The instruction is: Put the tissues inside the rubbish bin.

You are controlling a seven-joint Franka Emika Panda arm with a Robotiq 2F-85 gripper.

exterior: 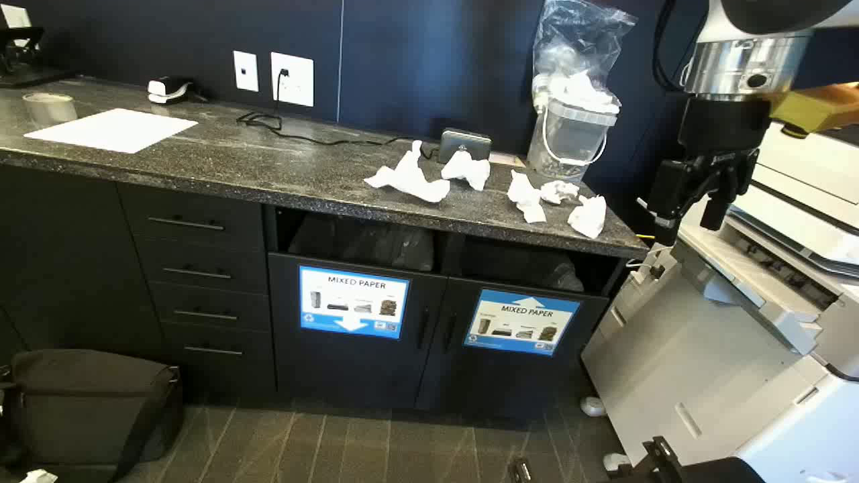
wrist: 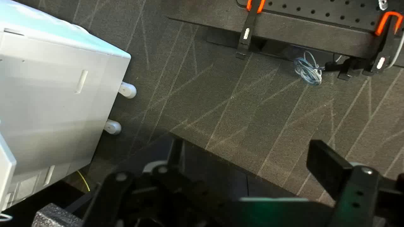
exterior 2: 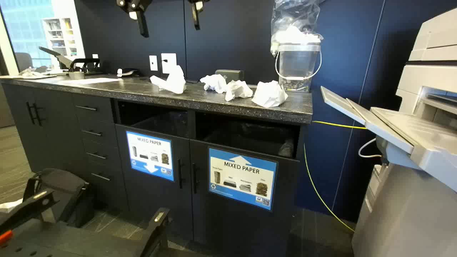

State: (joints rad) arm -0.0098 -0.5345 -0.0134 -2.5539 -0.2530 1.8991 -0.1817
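In an exterior view, the black 2-fingered gripper (exterior: 690, 225) hangs to the right of the clear plastic bucket with a white handle (exterior: 570, 134). It is released: in the wrist view its black fingers (wrist: 328, 168) stand wide apart, striped dark carpet (wrist: 252, 126) showing between them. 5 crumpled white tissues (exterior: 409, 178) lie on the speckled black countertop (exterior: 282, 168), 2 left of the bucket and 3 nearer its front. Lower than the bucket, the flat-fronted black cabinet (exterior: 349, 376) has 2 dark-lined bin slots (exterior: 362, 241) above 2 blue-and-white MIXED PAPER signs (exterior: 354, 302).
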